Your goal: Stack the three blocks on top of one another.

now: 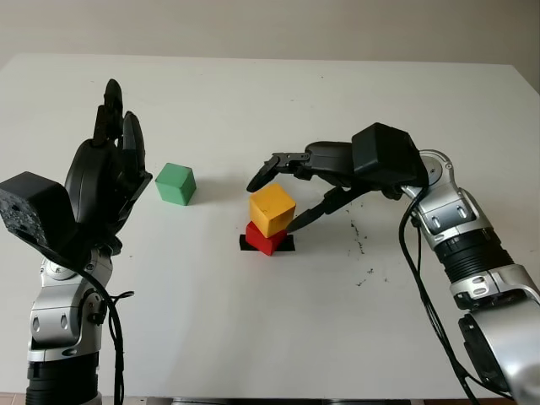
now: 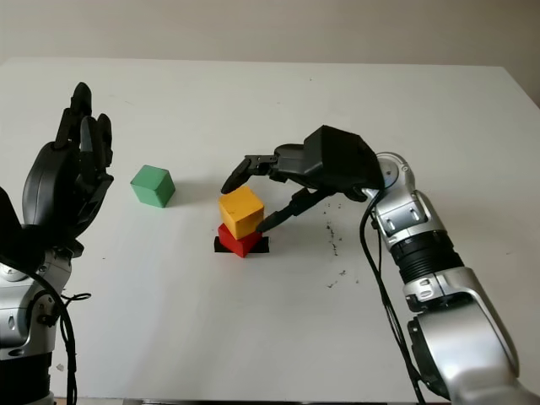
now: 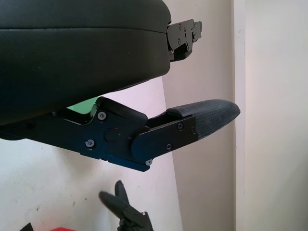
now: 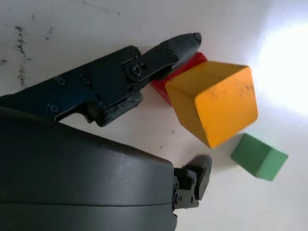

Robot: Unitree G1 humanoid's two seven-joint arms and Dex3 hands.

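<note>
A yellow block (image 1: 272,209) sits skewed on top of a red block (image 1: 264,239) near the middle of the white table (image 1: 253,337). My right hand (image 1: 272,206) is open around the yellow block, one finger behind it and the thumb (image 4: 179,45) low beside the red block; neither plainly touches. A green block (image 1: 175,183) lies alone on the table to the left of the stack, also seen beyond the yellow block (image 4: 214,101) as the green block (image 4: 259,156). My left hand (image 1: 114,160) is open and raised at the left, just left of the green block.
A black patch (image 1: 288,245) lies under the red block. Small dark scuff marks (image 1: 359,240) dot the table right of the stack. The table's far edge (image 1: 270,57) runs along the back.
</note>
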